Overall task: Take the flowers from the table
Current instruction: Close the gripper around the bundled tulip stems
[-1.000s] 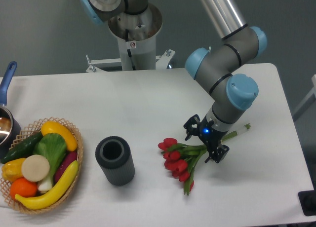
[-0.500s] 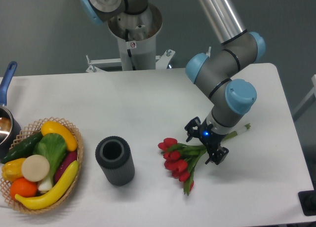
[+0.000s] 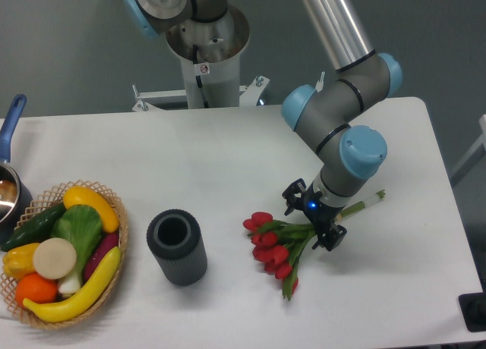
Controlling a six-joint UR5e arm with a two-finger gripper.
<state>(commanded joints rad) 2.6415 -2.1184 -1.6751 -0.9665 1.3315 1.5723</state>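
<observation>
The gripper (image 3: 313, 220) is lowered over the stems of the flowers (image 3: 277, 246), its two fingers spread apart on either side of them. The red tulips lie flat on the white table (image 3: 228, 159), blooms pointing left and toward the near edge, stem ends reaching right. To the left stands a dark ribbed vase (image 3: 177, 246); farther left sits a wicker basket of vegetables (image 3: 61, 254).
</observation>
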